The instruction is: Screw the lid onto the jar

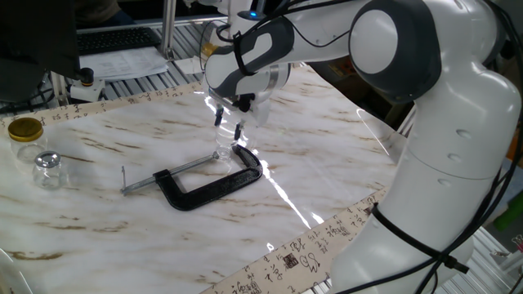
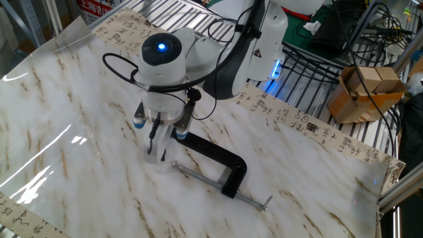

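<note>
The tiny clear jar [image 1: 224, 150] stands upright on the marble table, right beside the jaw end of the black C-clamp [image 1: 214, 186]. My gripper [image 1: 228, 127] points straight down over it, and its dark fingertips [image 1: 238, 131] straddle the jar's top, where the transparent lid [image 1: 226, 138] glints faintly. The fingers look shut on the lid. In the other fixed view the hand [image 2: 158, 140] hides most of the jar [image 2: 157, 157], and only its pale base shows beside the clamp [image 2: 218, 162].
A gold-lidded jar [image 1: 26, 132] and a bulbous clear jar [image 1: 47, 169] stand at the table's left edge. The clamp's screw rod [image 1: 155, 176] sticks out to the left. A cardboard box [image 2: 367, 92] and cables lie beyond the table.
</note>
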Controlling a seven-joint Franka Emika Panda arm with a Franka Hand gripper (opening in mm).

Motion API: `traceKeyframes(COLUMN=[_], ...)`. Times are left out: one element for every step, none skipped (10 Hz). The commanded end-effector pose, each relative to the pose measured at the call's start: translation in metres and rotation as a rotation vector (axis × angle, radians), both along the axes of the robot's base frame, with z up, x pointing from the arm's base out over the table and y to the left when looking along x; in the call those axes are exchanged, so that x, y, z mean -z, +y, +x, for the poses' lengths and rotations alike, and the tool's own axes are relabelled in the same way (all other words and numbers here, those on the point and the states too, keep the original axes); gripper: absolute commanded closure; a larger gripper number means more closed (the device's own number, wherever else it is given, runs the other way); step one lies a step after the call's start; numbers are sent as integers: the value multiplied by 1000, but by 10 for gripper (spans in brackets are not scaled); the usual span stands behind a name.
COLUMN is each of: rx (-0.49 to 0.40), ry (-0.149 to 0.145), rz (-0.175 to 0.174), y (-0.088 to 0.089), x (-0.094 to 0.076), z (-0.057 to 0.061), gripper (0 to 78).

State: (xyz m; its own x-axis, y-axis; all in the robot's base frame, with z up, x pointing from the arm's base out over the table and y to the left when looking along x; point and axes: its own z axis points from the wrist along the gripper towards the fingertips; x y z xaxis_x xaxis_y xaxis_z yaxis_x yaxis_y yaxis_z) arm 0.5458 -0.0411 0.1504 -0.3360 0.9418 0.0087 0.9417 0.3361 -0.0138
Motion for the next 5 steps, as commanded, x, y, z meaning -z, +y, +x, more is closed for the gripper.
traceKeyframes(rx=[-866,-892,-936,-959,-975], ry=[66,71,70,69,70], rz=[-35,-44,-62,-62,-61], y=[17,16,14,12,11], x=[-26,-26,-25,-27,-28], z=[-1,-1,1,5,9], gripper=[764,764,764,764,764])
